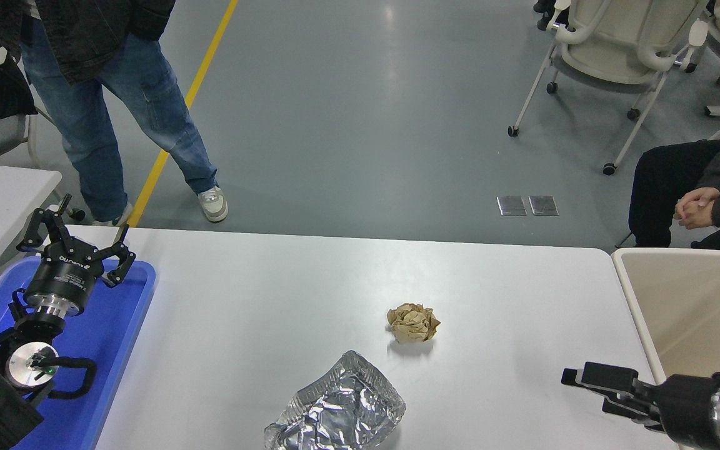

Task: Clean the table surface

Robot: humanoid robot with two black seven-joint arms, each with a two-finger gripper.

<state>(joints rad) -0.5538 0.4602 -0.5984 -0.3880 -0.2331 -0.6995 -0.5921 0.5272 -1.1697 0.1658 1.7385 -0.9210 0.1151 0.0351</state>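
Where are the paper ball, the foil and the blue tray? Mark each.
paper ball [414,322], head view, middle of the crumpled wad
foil [339,407], head view, centre of the crinkled sheet
blue tray [109,325], head view, bare floor

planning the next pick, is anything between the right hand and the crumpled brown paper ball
Nothing visible: bare white tabletop lies between the right hand and the crumpled brown paper ball. The crushed silver foil tray sits nearer the camera, off that line.

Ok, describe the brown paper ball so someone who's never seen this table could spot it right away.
Start at the large white table surface between the blue tray on the left and the beige bin on the right. Just right of centre sits the brown paper ball. Its only neighbour, nearer the camera, is the crumpled foil, which is bigger, shiny and silver; the ball is small, matte and tan.
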